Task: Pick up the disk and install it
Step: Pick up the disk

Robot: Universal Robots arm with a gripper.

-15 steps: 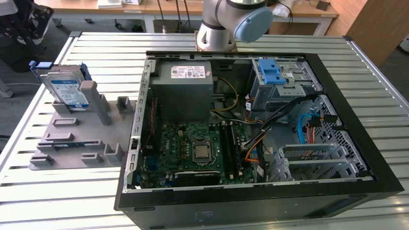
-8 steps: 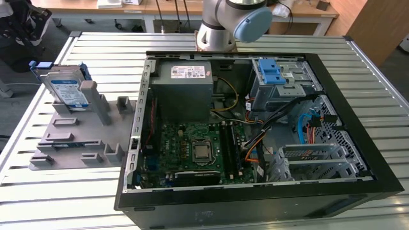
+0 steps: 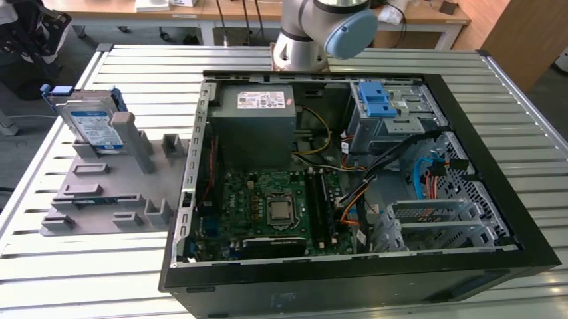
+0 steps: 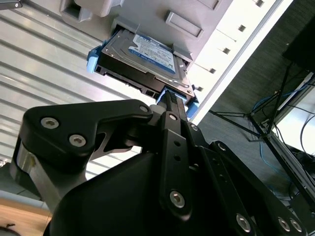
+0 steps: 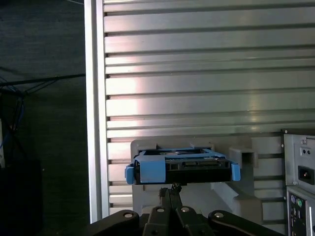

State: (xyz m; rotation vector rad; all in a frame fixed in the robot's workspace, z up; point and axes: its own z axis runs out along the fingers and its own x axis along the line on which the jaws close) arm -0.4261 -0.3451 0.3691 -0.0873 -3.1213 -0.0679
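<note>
Found the end effector (image 5: 170, 191) with fingers drawn together, gripping nothing, tips just short of the disk (image 5: 183, 168). Found the disk directly ahead of the tips, standing on edge in a slot of the grey fixture (image 3: 106, 193), with the blue bracket (image 5: 150, 172) edge turned toward the tips and apparently not touching them, judging by both wrist views.

Judged the step in hand to be the approach for pick-up. Recommend spreading the fingers wider than the disk's thickness before closing in, centring on the bracket edge, seating the pads on the flat faces, and keeping square to the slot to avoid jamming against the fixture walls.

Noted a ribbed aluminium worktop (image 3: 373, 56) under the fixture. Judged it slick; advise against trusting friction to hold the fixture down.

Noted the open computer case (image 3: 355, 279) off to one side of the end effector, with a blue-latched cage (image 3: 388, 106) inside. Noted dark floor (image 5: 44, 98), trailing cables (image 4: 275, 105) and wooden tables (image 3: 231, 10) beyond the worktop edge.
</note>
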